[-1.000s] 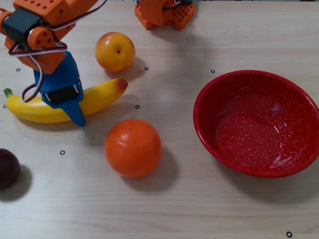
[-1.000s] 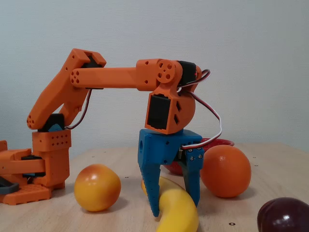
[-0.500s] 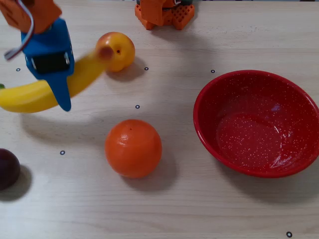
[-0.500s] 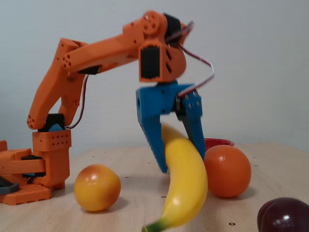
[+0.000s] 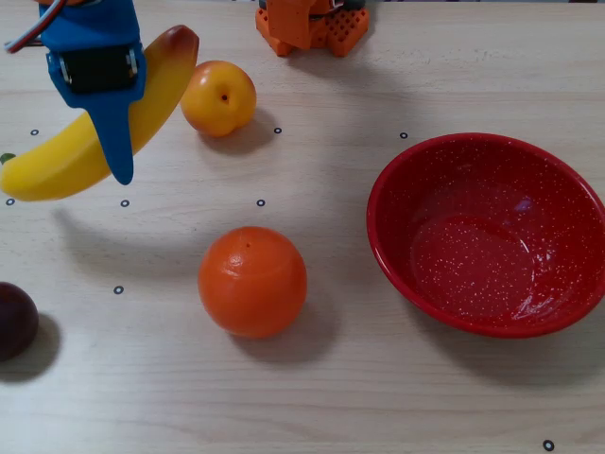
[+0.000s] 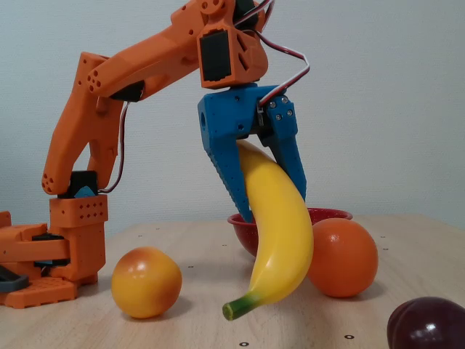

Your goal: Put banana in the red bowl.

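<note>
The yellow banana [image 5: 66, 156] hangs in the air, held by my blue gripper [image 5: 118, 156], which is shut on it. In the fixed view the banana [image 6: 280, 233] points down with its green stem tip lowest, clear of the table, between the gripper [image 6: 272, 207] fingers. Its reddish end shows at the top in the overhead view. The red speckled bowl [image 5: 397, 236] stands empty at the right of the overhead view, far from the gripper. In the fixed view only its rim [image 6: 330, 214] and part of its outer side show behind the banana and the orange ball.
An orange ball [image 5: 252, 281] lies between gripper and bowl. A yellow-orange peach-like fruit [image 5: 218, 97] lies close to the banana's right. A dark plum [image 5: 14, 320] sits at the left edge. The arm's orange base [image 5: 312, 24] is at the top.
</note>
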Tool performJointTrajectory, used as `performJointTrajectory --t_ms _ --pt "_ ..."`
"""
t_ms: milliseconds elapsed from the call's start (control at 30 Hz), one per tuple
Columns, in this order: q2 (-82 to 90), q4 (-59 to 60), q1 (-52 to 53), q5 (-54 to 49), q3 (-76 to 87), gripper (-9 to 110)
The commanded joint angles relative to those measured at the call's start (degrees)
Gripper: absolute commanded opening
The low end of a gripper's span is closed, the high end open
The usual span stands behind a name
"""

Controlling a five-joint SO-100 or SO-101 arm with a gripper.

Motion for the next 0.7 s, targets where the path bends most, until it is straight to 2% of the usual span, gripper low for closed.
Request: performJointTrajectory --t_ms 0,267,667 --pt "10.11 1.76 -1.23 0.97 -5.01 0" --pt "15.64 2.2 -4.57 1.14 -4.92 0" --pt "27.77 2.9 -15.64 2.29 -2.02 0"
